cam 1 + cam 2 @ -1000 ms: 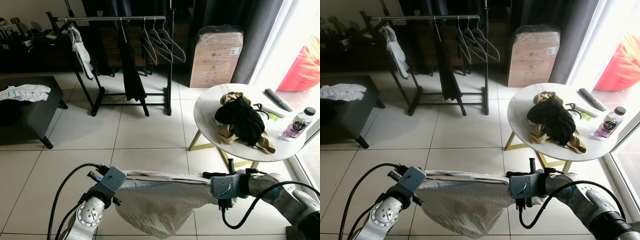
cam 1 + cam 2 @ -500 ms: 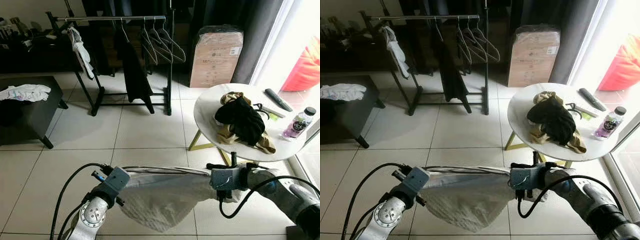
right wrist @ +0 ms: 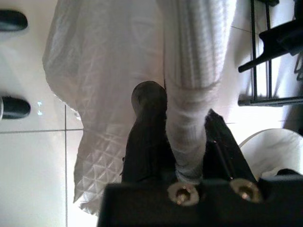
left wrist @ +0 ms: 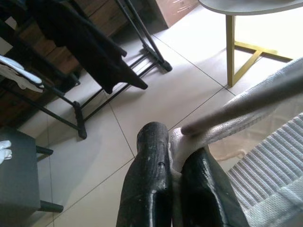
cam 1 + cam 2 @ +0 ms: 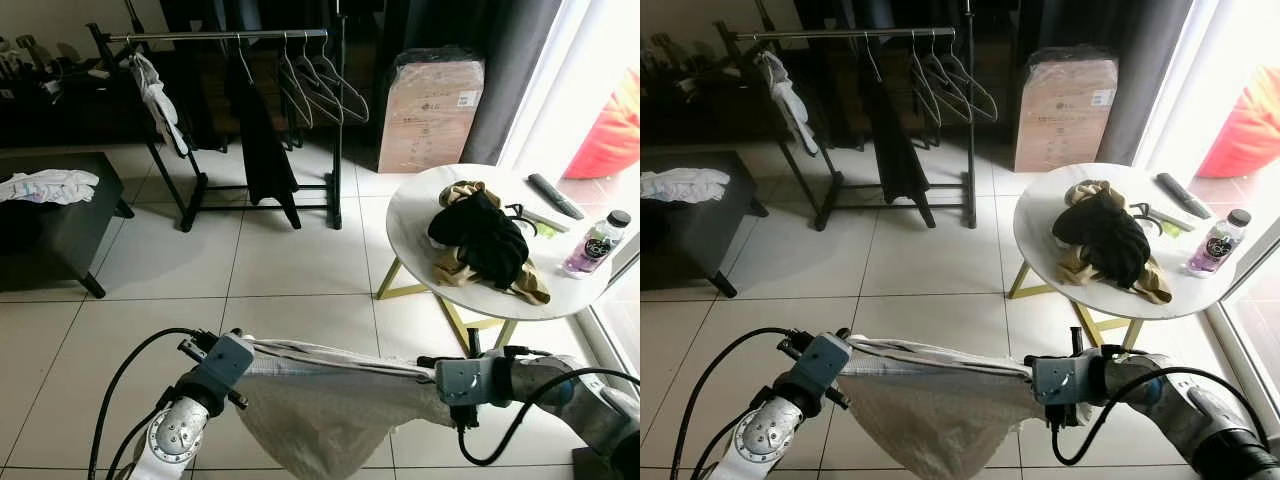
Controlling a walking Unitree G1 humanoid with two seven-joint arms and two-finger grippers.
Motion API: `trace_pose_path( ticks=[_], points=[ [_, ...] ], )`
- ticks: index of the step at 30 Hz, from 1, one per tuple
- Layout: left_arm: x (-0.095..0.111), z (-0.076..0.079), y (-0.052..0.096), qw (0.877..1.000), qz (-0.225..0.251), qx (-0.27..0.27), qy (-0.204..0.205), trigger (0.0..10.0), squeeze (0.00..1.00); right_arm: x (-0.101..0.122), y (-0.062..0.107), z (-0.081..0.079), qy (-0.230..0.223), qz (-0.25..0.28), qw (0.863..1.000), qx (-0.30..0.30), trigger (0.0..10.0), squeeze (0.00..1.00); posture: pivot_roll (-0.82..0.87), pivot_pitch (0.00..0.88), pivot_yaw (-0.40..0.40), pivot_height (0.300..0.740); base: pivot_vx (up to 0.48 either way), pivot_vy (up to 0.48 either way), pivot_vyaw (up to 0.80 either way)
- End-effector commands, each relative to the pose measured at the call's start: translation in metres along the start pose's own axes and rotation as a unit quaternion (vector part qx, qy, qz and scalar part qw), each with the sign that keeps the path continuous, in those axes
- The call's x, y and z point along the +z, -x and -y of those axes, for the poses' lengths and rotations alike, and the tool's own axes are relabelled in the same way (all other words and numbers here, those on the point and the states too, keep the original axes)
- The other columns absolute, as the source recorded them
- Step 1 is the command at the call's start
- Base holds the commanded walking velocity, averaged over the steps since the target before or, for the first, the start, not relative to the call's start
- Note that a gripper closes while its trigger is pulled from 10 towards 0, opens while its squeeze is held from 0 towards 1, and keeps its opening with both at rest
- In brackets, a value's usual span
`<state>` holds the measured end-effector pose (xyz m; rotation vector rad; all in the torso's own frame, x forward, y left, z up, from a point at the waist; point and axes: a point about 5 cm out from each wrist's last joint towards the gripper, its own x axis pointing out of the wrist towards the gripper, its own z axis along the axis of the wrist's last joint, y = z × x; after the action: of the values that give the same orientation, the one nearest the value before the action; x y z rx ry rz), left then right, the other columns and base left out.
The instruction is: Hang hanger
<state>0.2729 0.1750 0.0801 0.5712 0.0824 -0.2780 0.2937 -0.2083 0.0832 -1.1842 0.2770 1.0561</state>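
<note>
Both grippers' jaws clamped on white garment: left gripper one end, right gripper other.

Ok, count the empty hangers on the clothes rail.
3 empty hangers, bunched toward the right end of the clothes rail, just right of the black garment. A fourth hanger carries that garment. Overlap may hide another.

— What hangs on the black metal clothes rack?
— Three empty grey wire hangers, one long black garment, one white garment.
— On the round white tabletop?
— One clear plastic bottle, one black remote control, one heap of black and tan clothes.
— Boxes?
— One wrapped brown cardboard box.
</note>
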Motion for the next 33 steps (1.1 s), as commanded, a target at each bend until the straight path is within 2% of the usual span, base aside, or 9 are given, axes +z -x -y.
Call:
trace_pose_path(
  ticks=[1,3,10,17,26,27,30,32,33],
  points=[
    [-0.023,-0.049,0.015,0.995,-0.050,0.087,-0.013,0.0,0.00,-0.052,0.032,-0.020,-0.021,-0.129,0.990,0.048,0.0,0.00,-0.09,0.186,0.019,0.740,0.000,0.000,0.00],
    [-0.026,-0.053,0.017,0.993,-0.058,0.091,-0.036,0.0,0.00,-0.067,0.042,-0.025,-0.003,-0.182,0.981,0.069,0.0,0.00,-0.09,0.187,0.018,0.740,0.000,0.000,0.00],
    [-0.027,-0.054,0.018,0.993,-0.061,0.094,-0.045,0.0,0.00,-0.082,0.054,-0.026,0.010,-0.238,0.968,0.078,0.0,0.00,-0.09,0.188,0.018,0.740,0.000,0.000,0.00],
    [-0.029,-0.056,0.019,0.990,-0.060,0.094,-0.085,0.0,0.00,-0.103,0.075,-0.023,0.024,-0.310,0.947,0.082,0.0,0.00,-0.09,0.189,0.019,0.740,0.000,0.000,0.00],
    [-0.015,-0.043,0.019,0.993,0.006,0.033,-0.115,0.9,0.00,-0.120,0.089,-0.025,0.031,-0.393,0.915,0.082,0.0,0.00,-0.09,0.186,0.020,0.740,0.000,0.000,0.00],
    [-0.012,-0.041,0.020,0.992,0.020,0.022,-0.123,1.9,0.00,-0.121,0.089,-0.025,0.032,-0.400,0.912,0.081,0.0,0.00,-0.09,0.183,0.020,0.740,0.000,0.000,0.00],
    [-0.010,-0.040,0.020,0.991,0.028,0.016,-0.127,1.9,0.00,-0.121,0.089,-0.025,0.034,-0.404,0.911,0.081,0.0,0.00,-0.09,0.183,0.020,0.740,0.000,0.000,0.00],
    [-0.011,-0.041,0.023,0.991,0.034,0.015,-0.129,0.0,0.00,-0.125,0.092,-0.021,0.033,-0.429,0.901,0.060,0.0,0.00,-0.09,0.181,0.021,0.740,0.000,0.000,0.00],
    [-0.010,-0.041,0.025,0.990,0.044,0.003,-0.137,0.0,0.00,-0.129,0.097,-0.016,0.025,-0.454,0.890,0.032,0.0,0.00,-0.09,0.177,0.020,0.740,0.000,0.000,0.00]
  ],
)
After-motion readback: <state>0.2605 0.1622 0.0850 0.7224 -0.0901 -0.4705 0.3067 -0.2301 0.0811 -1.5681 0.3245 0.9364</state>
